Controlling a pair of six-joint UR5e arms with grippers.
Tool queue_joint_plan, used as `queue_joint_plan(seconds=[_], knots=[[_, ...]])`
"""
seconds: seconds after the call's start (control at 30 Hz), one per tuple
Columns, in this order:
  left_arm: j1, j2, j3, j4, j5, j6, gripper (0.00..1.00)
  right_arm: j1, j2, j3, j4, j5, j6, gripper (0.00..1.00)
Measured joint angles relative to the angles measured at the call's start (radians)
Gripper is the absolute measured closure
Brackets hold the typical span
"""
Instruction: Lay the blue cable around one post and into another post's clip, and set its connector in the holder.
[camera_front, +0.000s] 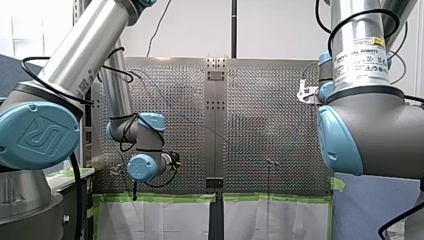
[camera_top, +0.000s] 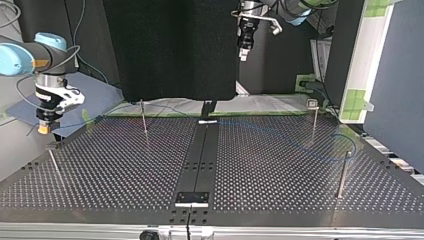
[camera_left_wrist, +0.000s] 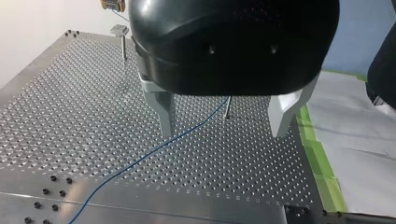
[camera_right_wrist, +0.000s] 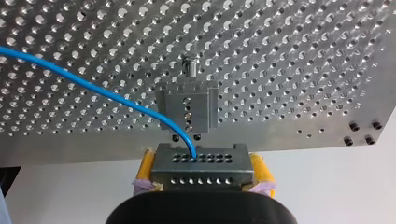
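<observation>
My right gripper (camera_right_wrist: 203, 161) is shut with its yellow pads on the metal connector (camera_right_wrist: 212, 176). The blue cable (camera_right_wrist: 93, 86) leaves the connector's face and runs off across the perforated plate. Just ahead of the connector stands the slotted metal holder (camera_right_wrist: 187, 109) on its post; the two look apart. In the top view this gripper (camera_top: 44, 129) hangs over the holder (camera_top: 52, 146) at the left edge. My left gripper (camera_left_wrist: 223, 133) is open above the plate, with the cable (camera_left_wrist: 154, 149) passing under it. In the top view it (camera_top: 243, 54) hangs high at the back.
Thin posts stand on the plate: one at the back left (camera_top: 144, 117), a clip-topped one at the back right (camera_top: 314, 115) and one at the right front (camera_top: 344, 172). The cable (camera_top: 300, 144) curves near them. A dark centre strip (camera_top: 200, 160) splits the plate.
</observation>
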Motion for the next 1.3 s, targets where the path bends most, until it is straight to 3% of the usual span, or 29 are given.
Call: queue_joint_plan(seconds=[0.3, 0.47, 0.73, 0.93, 1.13, 1.3], knots=[[0.007, 0.000, 0.000, -0.013, 0.000, 0.006, 0.00, -0.012, 0.006, -0.019, 0.003, -0.044, -0.001, 1.00], [0.011, 0.000, 0.001, -0.026, -0.001, 0.009, 0.00, -0.018, 0.039, -0.053, 0.009, -0.081, -0.006, 1.00], [0.023, 0.000, 0.007, -0.043, -0.002, 0.019, 0.00, -0.030, 0.106, -0.100, -0.032, -0.150, 0.010, 1.00], [0.028, 0.000, 0.025, -0.077, -0.002, 0.024, 0.00, -0.038, 0.139, -0.108, -0.038, -0.206, 0.011, 1.00], [0.029, 0.000, 0.028, -0.087, -0.003, 0.024, 0.00, -0.043, 0.144, -0.119, -0.032, -0.263, 0.011, 1.00], [0.029, 0.000, 0.028, -0.092, -0.004, 0.024, 0.00, -0.047, 0.145, -0.125, -0.026, -0.281, 0.010, 1.00]])
